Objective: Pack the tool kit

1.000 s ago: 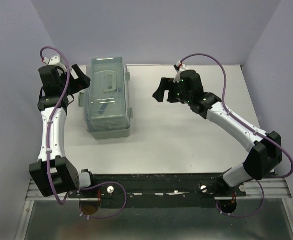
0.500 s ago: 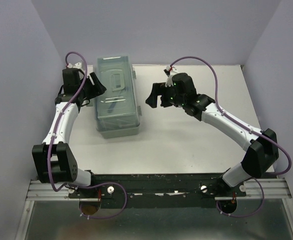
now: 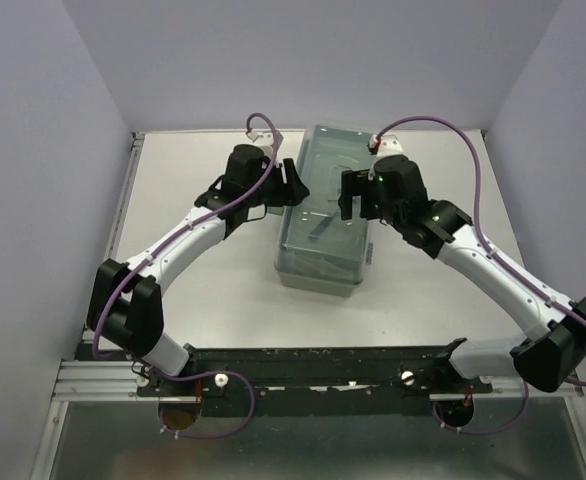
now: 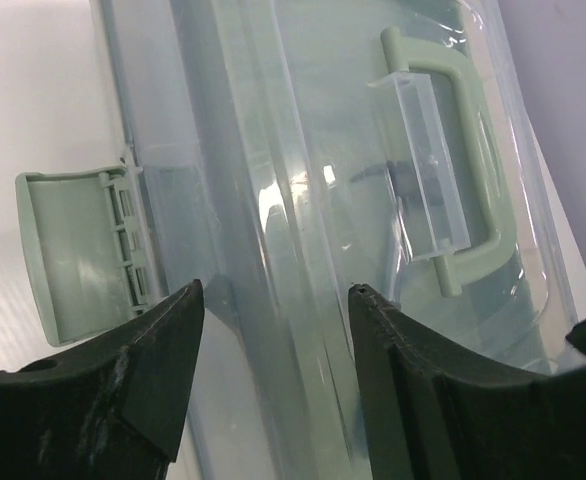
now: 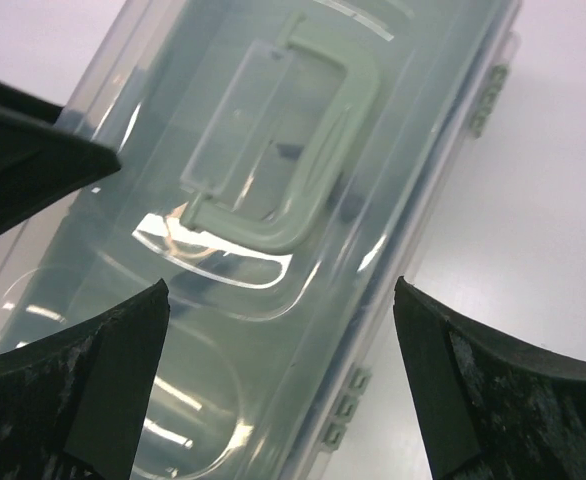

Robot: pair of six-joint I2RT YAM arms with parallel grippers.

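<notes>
We've got two matching arms here, left arm (image 3: 188, 235) and right arm (image 3: 493, 270). Both have smooth white shells on the long links and chunky black housings at the joints. A purple cable (image 3: 435, 121) loops off each wrist. The fingers (image 4: 103, 400) are matte black wedges, kinda scuffed up close.

Bright, even overhead light; shadows soft. White glare streaks the grey-green toolbox's translucent plastic lid (image 5: 223, 265); black gripper fingers (image 4: 103, 400) nearest both wrist cameras blur.
</notes>
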